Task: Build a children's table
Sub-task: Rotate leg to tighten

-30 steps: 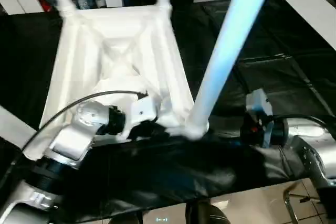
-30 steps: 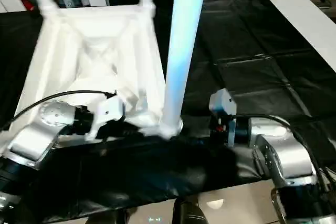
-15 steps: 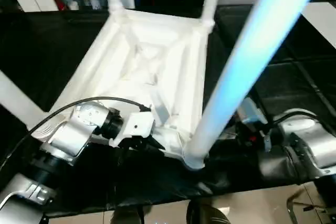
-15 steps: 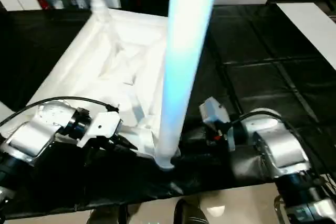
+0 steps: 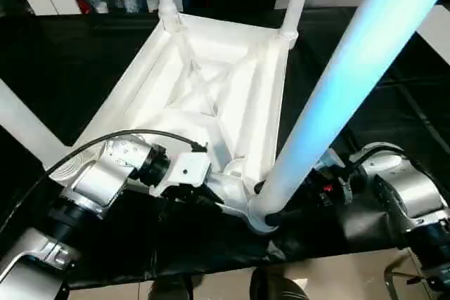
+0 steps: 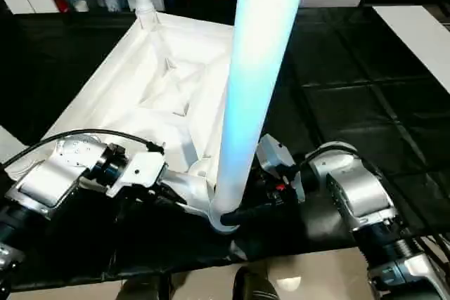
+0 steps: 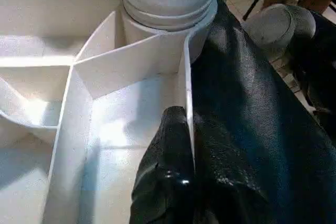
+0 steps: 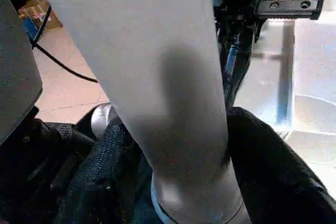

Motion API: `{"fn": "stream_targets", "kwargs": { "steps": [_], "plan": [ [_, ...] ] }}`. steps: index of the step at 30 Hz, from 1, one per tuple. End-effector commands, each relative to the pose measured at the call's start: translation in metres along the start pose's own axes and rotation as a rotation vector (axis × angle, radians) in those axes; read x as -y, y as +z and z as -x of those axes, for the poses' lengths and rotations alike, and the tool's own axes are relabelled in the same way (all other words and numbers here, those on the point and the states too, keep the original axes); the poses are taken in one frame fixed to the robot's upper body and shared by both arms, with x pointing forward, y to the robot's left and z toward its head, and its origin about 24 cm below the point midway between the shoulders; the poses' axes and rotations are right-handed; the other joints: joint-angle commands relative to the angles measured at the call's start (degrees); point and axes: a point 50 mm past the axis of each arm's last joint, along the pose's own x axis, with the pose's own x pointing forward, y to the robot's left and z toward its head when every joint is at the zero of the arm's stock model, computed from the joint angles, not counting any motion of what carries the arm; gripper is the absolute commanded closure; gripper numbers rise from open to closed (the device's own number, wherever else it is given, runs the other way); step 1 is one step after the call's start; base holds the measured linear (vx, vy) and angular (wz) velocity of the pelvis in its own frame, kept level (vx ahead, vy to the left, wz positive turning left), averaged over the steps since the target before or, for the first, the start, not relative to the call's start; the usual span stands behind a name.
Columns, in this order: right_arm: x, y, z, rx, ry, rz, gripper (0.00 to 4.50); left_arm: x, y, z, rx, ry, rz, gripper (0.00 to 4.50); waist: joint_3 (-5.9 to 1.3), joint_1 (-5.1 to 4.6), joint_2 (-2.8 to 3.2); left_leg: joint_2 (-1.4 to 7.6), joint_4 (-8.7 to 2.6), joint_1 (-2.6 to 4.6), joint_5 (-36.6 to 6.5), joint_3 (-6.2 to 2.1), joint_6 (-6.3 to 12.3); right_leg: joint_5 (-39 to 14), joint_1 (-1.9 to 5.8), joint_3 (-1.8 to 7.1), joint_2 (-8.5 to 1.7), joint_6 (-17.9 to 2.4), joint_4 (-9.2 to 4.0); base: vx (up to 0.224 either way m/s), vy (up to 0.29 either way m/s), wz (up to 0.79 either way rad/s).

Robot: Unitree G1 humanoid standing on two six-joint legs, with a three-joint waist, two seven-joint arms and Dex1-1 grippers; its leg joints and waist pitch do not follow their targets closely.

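top point(image 5: 211, 89) upside down on black cloth point(image 5: 394, 117), near corner at cloth edge | left gripper point(image 7: 176, 145) pinched on top's rim by corner socket | right gripper point(image 8: 173, 182) fingers straddle near leg point(image 5: 337, 96) base, touching | cloth open to right

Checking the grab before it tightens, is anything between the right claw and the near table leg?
Nothing visible. The right claw has a black finger on each side of the near leg, just above its corner socket; only the leg sits between them.
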Motion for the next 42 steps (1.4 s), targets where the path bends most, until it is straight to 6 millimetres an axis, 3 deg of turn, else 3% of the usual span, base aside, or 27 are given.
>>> {"fn": "stream_targets", "kwargs": {
  "steps": [1, 4, 8, 12, 15, 17, 18, 20, 22, 26, 27, 31, 32, 34, 38, 40, 42],
  "plan": [
    [-0.002, -0.001, -0.001, -0.004, 0.042, -0.02, 2.31, 0.006, 0.001, -0.011, -0.015, -0.113, -0.024, 4.5, -4.64, -0.51, -0.43, 3.06, -3.15, 1.1, -6.9, -0.36, 7.0, -10.4, 3.67, 3.0, -3.86, -14.6, -3.19, 0.0, 0.0, 0.0],
    [-0.004, -0.002, -0.001, 0.012, 0.046, -0.042, 2.36, 0.006, 0.0, -0.009, 0.0, -0.088, 0.003, 4.5, -4.55, -0.55, -0.45, 3.05, -3.18, 1.08, -6.9, -0.35, 6.97, -10.6, 3.64, 3.0, -3.8, -14.5, -3.19, 0.0, 0.0, 0.0],
    [-0.003, 0.0, -0.009, 0.079, -0.064, -0.081, 2.37, -0.001, -0.002, -0.004, 0.024, 0.075, 0.096, 4.5, -4.42, -0.55, -0.34, 3.07, -3.24, 1.08, -7.0, -0.41, 6.76, -10.9, 3.58, 3.0, -3.84, -14.6, -3.26, 0.0, 0.0, 0.0],
    [0.011, -0.003, -0.022, 0.117, -0.301, -0.104, 2.37, -0.012, 0.001, -0.003, 0.064, 0.265, 0.202, 4.5, -3.78, -1.09, -0.42, 2.67, -3.7, 1.11, -11.8, -0.63, 3.26, -22.4, 3.28, 3.0, -4.05, -11.3, -4.57, 0.0, 0.0, 0.0],
    [0.019, -0.006, -0.03, 0.136, -0.437, -0.132, 2.4, -0.018, 0.005, -0.005, 0.096, 0.375, 0.268, 4.5, -3.49, -2.33, -0.62, 2.44, -4.25, 0.59, -13.5, -1.17, 0.98, -27.8, 3.59, 2.7, -4.02, -8.4, -4.96, 0.0, 0.0, 0.0],
    [0.022, -0.007, -0.035, 0.142, -0.482, -0.146, 2.41, -0.021, 0.008, -0.007, 0.116, 0.428, 0.295, 4.5, -3.4, -3.42, -0.64, 2.19, -4.28, 0.21, -13.9, -1.32, 1.23, -29.0, 3.71, 2.54, -3.98, -7.3, -5.31, 0.0, 0.0, 0.0],
    [0.024, -0.008, -0.04, 0.148, -0.526, -0.162, 2.43, -0.025, 0.011, -0.011, 0.139, 0.487, 0.328, 4.5, -3.43, -3.49, -0.69, 2.07, -4.23, 0.2, -13.9, -1.31, 1.46, -29.8, 3.74, 2.51, -3.99, -6.8, -5.54, 0.0, 0.0, 0.0],
    [0.027, -0.008, -0.048, 0.159, -0.585, -0.179, 2.44, -0.03, 0.015, -0.016, 0.16, 0.554, 0.372, 4.5, -3.37, -3.6, -0.64, 2.06, -4.07, 0.66, -14.1, -1.09, 2.0, -30.5, 3.18, 2.69, -3.94, -6.4, -5.9, 0.0, 0.0, 0.0],
    [0.036, -0.005, -0.064, 0.191, -0.725, -0.226, 2.46, -0.041, 0.024, -0.029, 0.2, 0.694, 0.463, 4.5, -3.25, -3.91, -0.75, 2.14, -4.06, 0.85, -13.2, -0.87, 2.14, -29.3, 2.81, 2.8, -3.67, -7.0, -5.96, 0.0, 0.0, 0.0],
    [0.049, 0.002, -0.084, 0.232, -0.917, -0.301, 2.48, -0.055, 0.037, -0.045, 0.235, 0.849, 0.526, 4.5, -3.42, -4.47, -0.77, 2.02, -4.18, 0.73, -12.9, -0.99, 1.74, -29.2, 2.65, 2.69, -3.51, -6.3, -5.98, 0.0, 0.0, 0.0],
    [0.053, 0.004, -0.088, 0.244, -1.005, -0.339, 2.48, -0.06, 0.041, -0.049, 0.238, 0.904, 0.527, 4.5, -3.67, -4.47, -0.66, 1.82, -3.99, 0.98, -12.6, -0.9, 2.47, -28.2, 2.67, 2.83, -3.57, -6.0, -6.03, 0.0, 0.0, 0.0],
    [0.055, 0.007, -0.094, 0.26, -1.107, -0.366, 2.48, -0.064, 0.049, -0.055, 0.237, 0.943, 0.506, 4.5, -4.04, -4.44, -0.17, 1.77, -4.1, 0.86, -10.5, -0.6, 4.65, -21.9, 2.72, 2.86, -3.17, -6.1, -5.71, 0.0, 0.0, 0.0],
    [0.054, 0.007, -0.094, 0.262, -1.108, -0.366, 2.48, -0.064, 0.05, -0.055, 0.236, 0.943, 0.506, 4.5, -4.04, -4.44, -0.17, 1.77, -4.1, 0.86, -10.5, -0.6, 4.65, -21.9, 2.72, 2.86, -3.17, -6.1, -5.71, 0.0, 0.0, 0.0],
    [0.053, 0.007, -0.089, 0.28, -1.146, -0.34, 1.92, -0.062, 0.049, -0.055, 0.211, 0.933, 0.508, 4.5, -4.2, -4.18, 0.08, 1.96, -4.08, 0.69, -9.2, -0.53, 5.47, -17.0, 2.95, 2.9, -3.13, -7.0, -5.3, 0.0, 0.0, 0.0],
    [0.052, 0.004, -0.08, 0.299, -1.187, -0.347, 1.61, -0.059, 0.045, -0.054, 0.176, 0.916, 0.506, 4.5, -4.07, -3.95, 0.22, 2.01, -4.35, 0.66, -10.2, -0.58, 5.51, -17.7, 3.03, 2.81, -3.24, -7.5, -5.47, 0.0, 0.0, 0.0],
    [0.05, 0.004, -0.075, 0.306, -1.188, -0.327, 1.35, -0.056, 0.042, -0.053, 0.162, 0.902, 0.503, 4.5, -3.96, -3.9, 0.26, 2.07, -4.44, 0.7, -11.4, -0.6, 4.83, -19.2, 2.98, 2.88, -3.32, -6.8, -5.66, 0.0, 0.0, 0.0],
    [0.044, 0.002, -0.059, 0.313, -1.158, -0.265, 1.22, -0.049, 0.034, -0.05, 0.14, 0.853, 0.49, 4.5, -4.16, -3.8, 0.37, 2.18, -4.44, 0.67, -11.1, -0.67, 4.9, -18.1, 3.14, 2.9, -3.33, -6.7, -5.49, 0.0, 0.0, 0.0]
  ]
}}
